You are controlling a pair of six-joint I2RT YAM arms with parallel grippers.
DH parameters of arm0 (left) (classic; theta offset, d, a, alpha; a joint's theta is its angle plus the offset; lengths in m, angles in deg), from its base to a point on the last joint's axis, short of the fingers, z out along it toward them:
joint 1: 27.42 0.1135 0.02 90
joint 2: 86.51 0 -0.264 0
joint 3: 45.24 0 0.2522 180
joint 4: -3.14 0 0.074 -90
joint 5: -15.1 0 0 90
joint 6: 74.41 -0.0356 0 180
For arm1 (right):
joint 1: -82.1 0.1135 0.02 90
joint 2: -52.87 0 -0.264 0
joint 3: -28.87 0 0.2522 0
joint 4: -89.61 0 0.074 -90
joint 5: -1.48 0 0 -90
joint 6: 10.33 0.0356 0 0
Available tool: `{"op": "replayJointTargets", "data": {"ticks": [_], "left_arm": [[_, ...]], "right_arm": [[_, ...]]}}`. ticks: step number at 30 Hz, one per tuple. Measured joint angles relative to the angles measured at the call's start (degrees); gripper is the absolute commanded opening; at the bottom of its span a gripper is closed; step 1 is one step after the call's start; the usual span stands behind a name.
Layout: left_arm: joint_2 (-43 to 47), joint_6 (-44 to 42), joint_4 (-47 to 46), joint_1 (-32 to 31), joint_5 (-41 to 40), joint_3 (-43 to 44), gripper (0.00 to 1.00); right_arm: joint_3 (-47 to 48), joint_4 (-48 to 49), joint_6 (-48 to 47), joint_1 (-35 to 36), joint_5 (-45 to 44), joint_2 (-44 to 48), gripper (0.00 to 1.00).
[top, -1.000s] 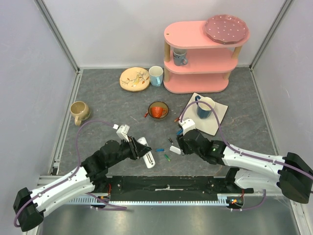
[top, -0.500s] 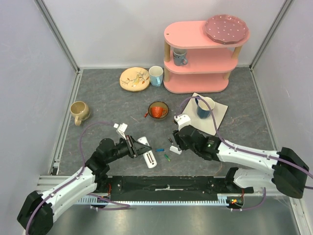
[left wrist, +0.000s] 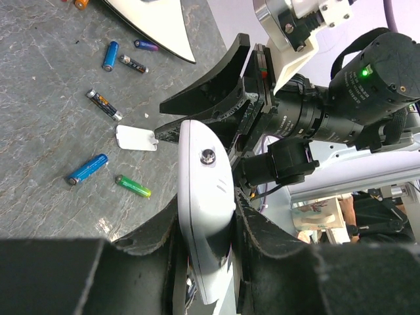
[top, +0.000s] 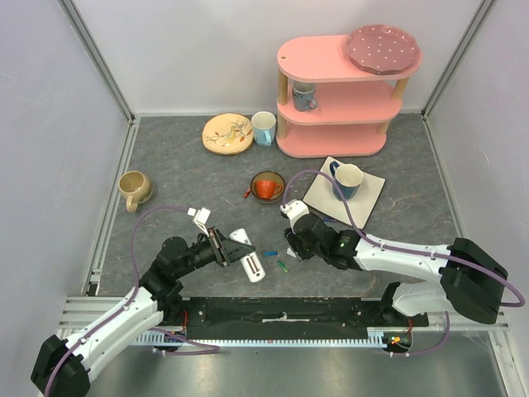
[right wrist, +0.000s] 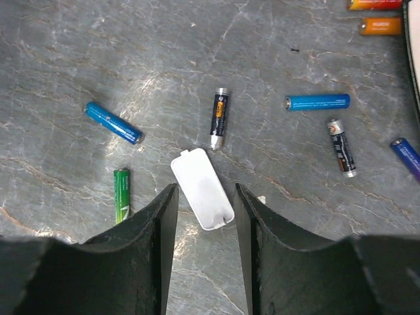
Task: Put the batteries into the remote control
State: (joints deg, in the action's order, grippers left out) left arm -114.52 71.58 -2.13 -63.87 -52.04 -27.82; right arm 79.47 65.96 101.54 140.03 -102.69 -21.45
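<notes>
Clamping the smooth white plastic remote control (left wrist: 203, 164), the left gripper (left wrist: 207, 216) grips it firmly. The right gripper (right wrist: 202, 197) stands parted astride a rounded white cover (right wrist: 202, 189). Beyond its fingertips lie cylindrical batteries (right wrist: 220, 119), labels illegible, on the marbled grey table (right wrist: 164, 59).

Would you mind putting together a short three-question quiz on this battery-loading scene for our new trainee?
1. True or false: the left gripper is shut on the remote control.
2. In the right wrist view, what lies between the jaws of the right gripper? A) a cup B) a small white cover C) a plate
3. Fill in: in the right wrist view, the green battery lies to the ____ of the small white cover.

Key: 1 true; 2 B; 3 left.
</notes>
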Motion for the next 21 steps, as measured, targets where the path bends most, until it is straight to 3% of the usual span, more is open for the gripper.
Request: {"op": "replayJointTargets", "data": {"ticks": [21], "left_arm": [[-0.3,0.1,0.0,0.0,0.0,-0.3,0.02]], "right_arm": [[-4.3,3.9,0.7,1.2,1.9,-3.1,0.45]]}}
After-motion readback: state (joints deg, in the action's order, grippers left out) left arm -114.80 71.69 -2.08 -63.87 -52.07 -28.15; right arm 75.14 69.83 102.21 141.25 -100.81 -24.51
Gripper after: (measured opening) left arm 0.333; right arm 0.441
